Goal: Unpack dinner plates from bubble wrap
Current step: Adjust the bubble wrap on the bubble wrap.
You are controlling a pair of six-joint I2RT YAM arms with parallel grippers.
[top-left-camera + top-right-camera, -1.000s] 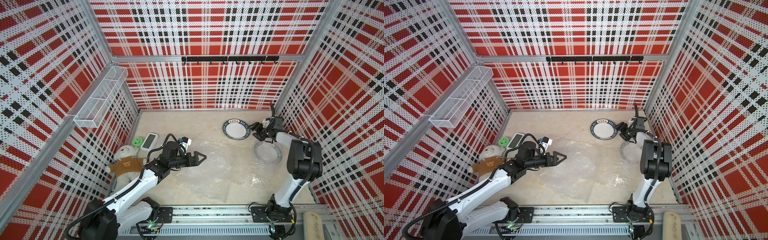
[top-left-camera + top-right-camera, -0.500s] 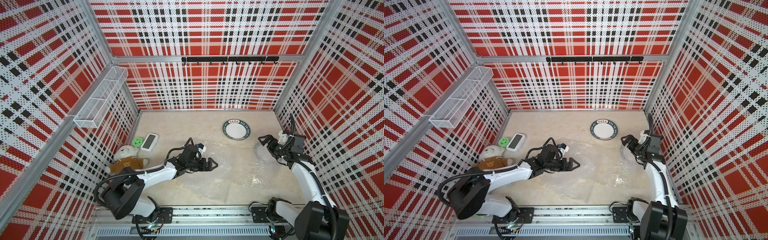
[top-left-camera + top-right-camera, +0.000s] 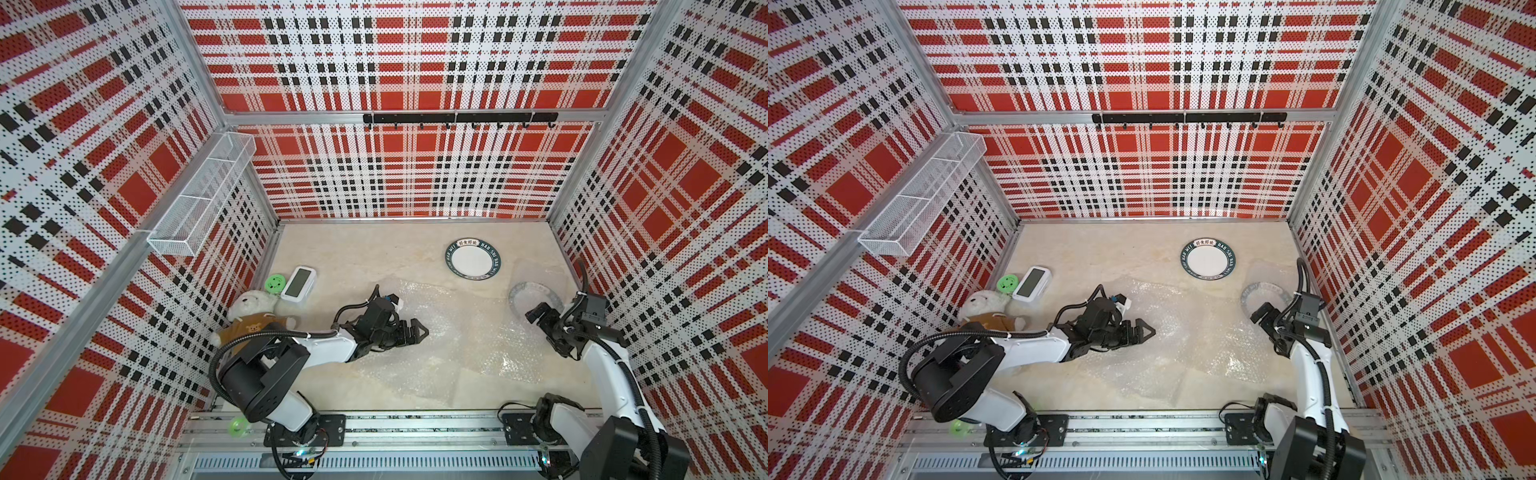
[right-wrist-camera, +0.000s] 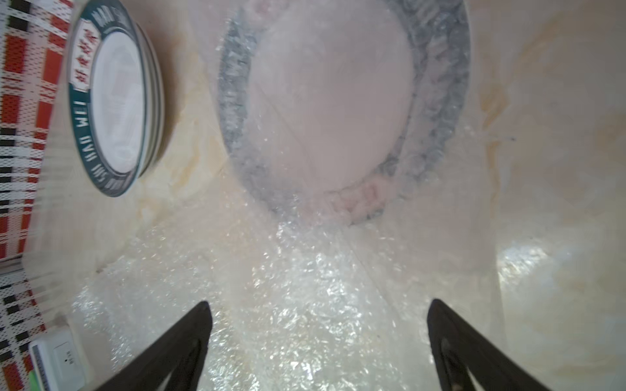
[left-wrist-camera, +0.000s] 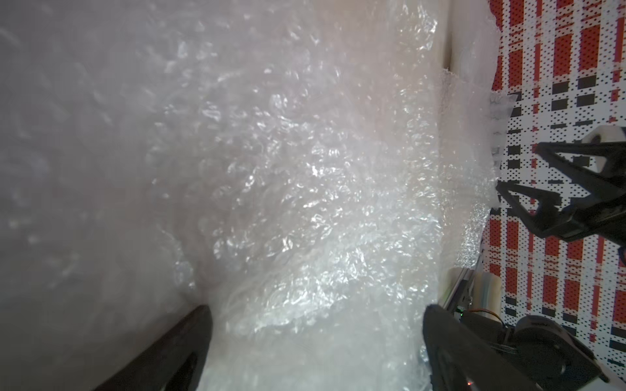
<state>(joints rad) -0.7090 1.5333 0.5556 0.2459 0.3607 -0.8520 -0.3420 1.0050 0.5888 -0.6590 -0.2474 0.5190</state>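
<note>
Right tool (image 3: 540, 330) backed off wrapped plate (image 3: 535, 296) edge, jaws wide | left tool (image 3: 422, 331) wide over bubble wrap (image 3: 469, 345)

At three o'clock on the bench (image 3: 374, 249), one dinner plate (image 3: 535, 297) lies veiled under bubble wrap (image 3: 449, 332), its pattern unreadable. How many plates the bare stack (image 4: 115, 101) at one o'clock holds is unclear.

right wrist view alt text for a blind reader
A dinner plate lies covered by bubble wrap ahead of the right gripper's open fingers. Beside it, a stack of unwrapped plates with a dark lettered band sits on the table.
</note>
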